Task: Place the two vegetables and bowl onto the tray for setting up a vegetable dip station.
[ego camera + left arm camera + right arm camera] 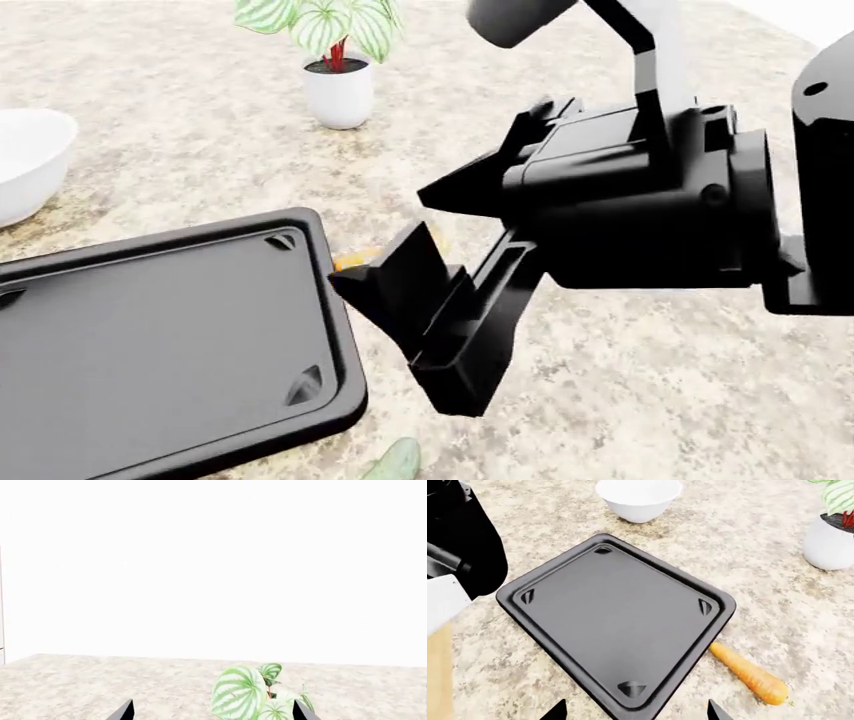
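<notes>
Right gripper (424, 300) hangs over the counter (641, 380), jaws spread wide, gripping nothing. The carrot (750, 672) lies just off the tray (614, 625) rim; bowl (638, 499) beyond its far corner. Cucumber (392, 463) peeks in near the tray. Left gripper's opening: wide.

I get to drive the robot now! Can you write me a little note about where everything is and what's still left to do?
Right gripper: open, empty, hovering by the tray's edge above the carrot.
Left gripper: only its fingertips show, spread apart, facing the potted plant.
Tray: nothing on it.
Carrot: on the counter, right beside the tray.
Cucumber: on the counter near the tray's corner.
Bowl: on the counter, past the tray.
Done: nothing. Left: all three things.
</notes>
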`<state>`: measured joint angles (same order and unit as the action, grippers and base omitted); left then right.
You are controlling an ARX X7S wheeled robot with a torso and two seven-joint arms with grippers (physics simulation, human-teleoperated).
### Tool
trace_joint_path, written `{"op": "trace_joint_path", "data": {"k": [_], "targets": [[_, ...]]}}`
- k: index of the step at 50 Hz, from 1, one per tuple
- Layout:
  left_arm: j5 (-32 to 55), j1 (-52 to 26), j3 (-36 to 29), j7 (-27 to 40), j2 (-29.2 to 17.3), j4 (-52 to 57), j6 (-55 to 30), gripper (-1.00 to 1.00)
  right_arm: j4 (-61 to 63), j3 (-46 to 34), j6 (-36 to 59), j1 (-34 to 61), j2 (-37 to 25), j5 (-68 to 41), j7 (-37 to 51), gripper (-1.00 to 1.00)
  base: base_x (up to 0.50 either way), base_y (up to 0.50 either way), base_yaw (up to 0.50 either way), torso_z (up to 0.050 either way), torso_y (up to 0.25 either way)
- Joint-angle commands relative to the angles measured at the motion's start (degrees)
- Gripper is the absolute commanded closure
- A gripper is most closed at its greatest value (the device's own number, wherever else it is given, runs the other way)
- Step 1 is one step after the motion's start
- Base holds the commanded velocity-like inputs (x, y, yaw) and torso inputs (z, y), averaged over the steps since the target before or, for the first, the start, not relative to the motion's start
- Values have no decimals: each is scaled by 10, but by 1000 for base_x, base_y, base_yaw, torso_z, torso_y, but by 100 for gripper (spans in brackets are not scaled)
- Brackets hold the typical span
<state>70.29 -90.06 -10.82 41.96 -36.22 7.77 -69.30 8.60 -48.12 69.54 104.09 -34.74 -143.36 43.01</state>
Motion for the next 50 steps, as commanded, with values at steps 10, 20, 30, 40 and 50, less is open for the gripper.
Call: {"op": "trace_joint_path", "data": {"k": [10,20,30,40,50], "targets": [[-1,9,-6,-3,-2,3,8,-100,85,74,60,-52,48,78,-84,-100,0,0,0,0,0],[1,15,-5,0,-4,5,10,-100,76,43,79,-21,49,68,-89,-100,0,0,0,0,0],[2,18,-7,-1,-3,6,14,-100,80,-9,82,5,54,18,-84,-100,0,0,0,0,0],[-3,29,-10,-6,-4,6,23,-100,125,-22,44,-51,25,1,-73,-100,0,0,0,0,0],[1,19,-13,0,1,4,19,-100,197,-91,-23,27,-12,-118,-1,-100,0,0,0,0,0]]}}
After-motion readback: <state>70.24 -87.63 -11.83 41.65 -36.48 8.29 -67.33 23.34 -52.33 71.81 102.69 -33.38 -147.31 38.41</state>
